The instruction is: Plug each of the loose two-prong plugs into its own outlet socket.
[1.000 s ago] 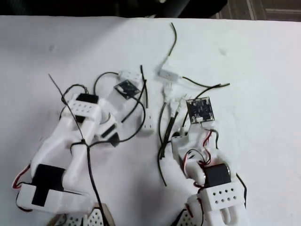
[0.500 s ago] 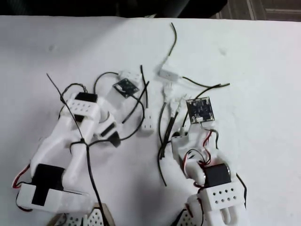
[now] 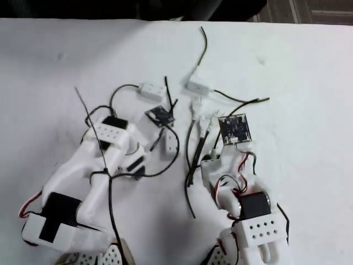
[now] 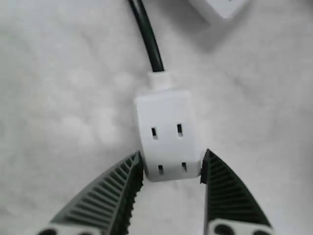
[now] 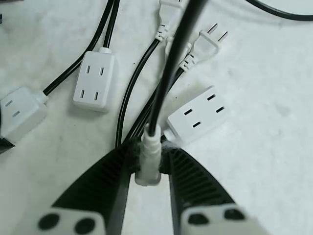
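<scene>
Two grippers each hold one half of a pairing. The left gripper (image 4: 172, 165) is narrowed onto a white outlet socket (image 4: 165, 129), with one ribbed finger touching each side wall at the end away from its cord. The socket lies flat on the desk (image 4: 58, 88) with both slot pairs facing up and uncovered. We judge this grip is meant to steady the block against a push while leaving the slots free for prongs.

The right gripper (image 5: 149, 149) is clamped on the white body of a plug (image 5: 148, 166). Its black cord (image 5: 171, 73) runs out past the fingertips. The plug's prongs are hidden, so we cannot tell which way they point. Holding it by the stiff body rather than by the cord should give control over its angle.

Two more sockets lie slots-up on the desk near this gripper:
- the near socket (image 5: 195, 116), just beside the held plug
- the far socket (image 5: 95, 81), across the bundle of cords

A loose plug (image 5: 206, 43) with both prongs showing rests among the cords beyond the near socket, unplugged.

We find no legible writing anywhere. The sockets and plugs are plain white mouldings marked only by their slots, and the gripper fingers carry ribbing, not print.
</scene>
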Tool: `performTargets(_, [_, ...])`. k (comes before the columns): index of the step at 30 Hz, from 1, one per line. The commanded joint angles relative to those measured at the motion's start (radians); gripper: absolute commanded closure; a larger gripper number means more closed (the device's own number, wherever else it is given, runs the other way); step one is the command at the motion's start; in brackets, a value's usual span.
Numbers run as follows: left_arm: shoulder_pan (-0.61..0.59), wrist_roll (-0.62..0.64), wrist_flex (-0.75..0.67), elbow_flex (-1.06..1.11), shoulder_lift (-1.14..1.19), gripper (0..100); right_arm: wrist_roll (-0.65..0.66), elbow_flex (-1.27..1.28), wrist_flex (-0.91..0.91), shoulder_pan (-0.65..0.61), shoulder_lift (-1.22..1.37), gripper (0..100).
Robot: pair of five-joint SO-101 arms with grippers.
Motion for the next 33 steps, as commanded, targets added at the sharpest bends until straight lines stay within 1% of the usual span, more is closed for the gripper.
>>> performTargets(1, [0.018, 0.044, 0.017, -0.040, -0.022, 79, -0.008, -0.008, 0.002, 0.008, -0.012, 98.1])
performTargets(5, [-0.015, 0.052, 0.017, -0.041, -0.022, 69, -0.008, -0.008, 0.002, 0.008, -0.012, 98.1])
performTargets(11, [-0.058, 0.032, 0.023, -0.055, -0.022, 68, -0.008, -0.008, 0.002, 0.008, -0.012, 98.1])
performTargets(17, [-0.064, 0.017, 0.155, -0.155, -0.051, 68, -0.008, -0.008, 0.002, 0.007, -0.012, 98.1])
performTargets(20, [-0.059, 0.018, 0.193, -0.163, -0.153, 68, -0.008, -0.008, 0.004, 0.005, -0.012, 98.1])
performTargets(24, [-0.061, 0.021, 0.219, -0.120, -0.349, 68, -0.008, -0.009, 0.004, 0.004, -0.012, 98.1])
performTargets(26, [-0.065, 0.052, 0.215, -0.083, -0.446, 68, -0.009, -0.015, 0.004, -0.007, -0.012, 98.1])
performTargets(28, [-0.084, 0.078, 0.215, -0.043, -0.530, 68, -0.009, -0.015, 0.002, -0.045, -0.012, 98.1])
performTargets(33, [-0.091, 0.170, 0.210, 0.055, -0.720, 68, -0.009, -0.017, -0.004, -0.197, -0.012, 98.1])
